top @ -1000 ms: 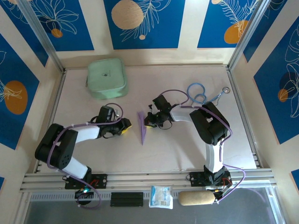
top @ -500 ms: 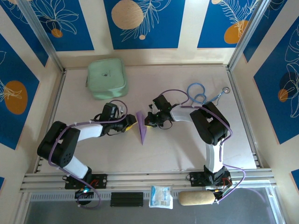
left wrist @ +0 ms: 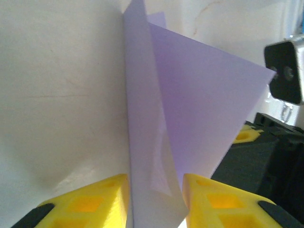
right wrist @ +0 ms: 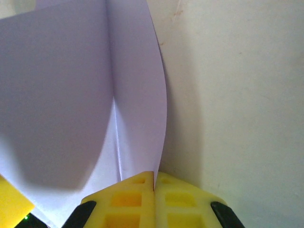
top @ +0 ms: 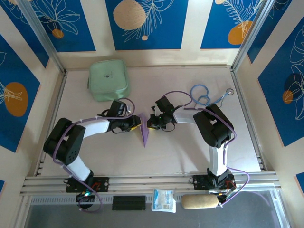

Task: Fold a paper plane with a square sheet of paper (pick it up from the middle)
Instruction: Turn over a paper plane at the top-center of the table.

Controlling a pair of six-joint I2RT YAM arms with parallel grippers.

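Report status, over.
Right gripper shut on plane. Left gripper open, straddling plane. Plane folded, narrow dart. Pouch far off, not in the way.

left arm, right arm: black joints, white links | cables: lilac, looped | pincer fingers: yellow, black-edged

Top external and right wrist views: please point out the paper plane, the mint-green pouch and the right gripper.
paper plane (top: pixel 144 135): top external view, middle of the narrow dart.
mint-green pouch (top: pixel 109 79): top external view, centre of its top face.
right gripper (right wrist: pixel 154 183): right wrist view, where the shut jaws meet on the paper.
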